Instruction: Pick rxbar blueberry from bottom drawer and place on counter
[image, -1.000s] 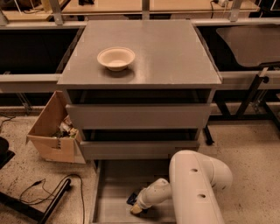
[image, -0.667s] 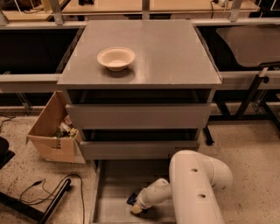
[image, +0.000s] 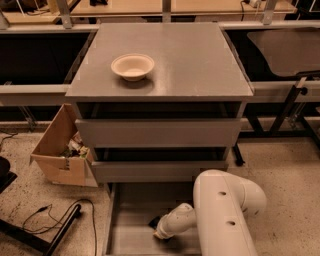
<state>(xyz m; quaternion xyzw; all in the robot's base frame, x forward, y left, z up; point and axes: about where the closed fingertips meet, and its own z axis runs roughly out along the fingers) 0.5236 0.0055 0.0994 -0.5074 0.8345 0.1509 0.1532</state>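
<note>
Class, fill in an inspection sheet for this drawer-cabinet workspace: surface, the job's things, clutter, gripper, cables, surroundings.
Surface: the counter carries a beige bowl, left of middle.
Job's things: the bottom drawer is pulled open; a dark item, probably the rxbar blueberry, lies on its floor. Its print cannot be read.
Clutter: an open cardboard box holding odds and ends stands on the floor left of the cabinet.
Gripper: the gripper is down inside the bottom drawer, right at the dark item.
Cables: black cables loop on the floor at lower left.
Surroundings: two upper drawers above the open one; workbenches behind; speckled floor.
</note>
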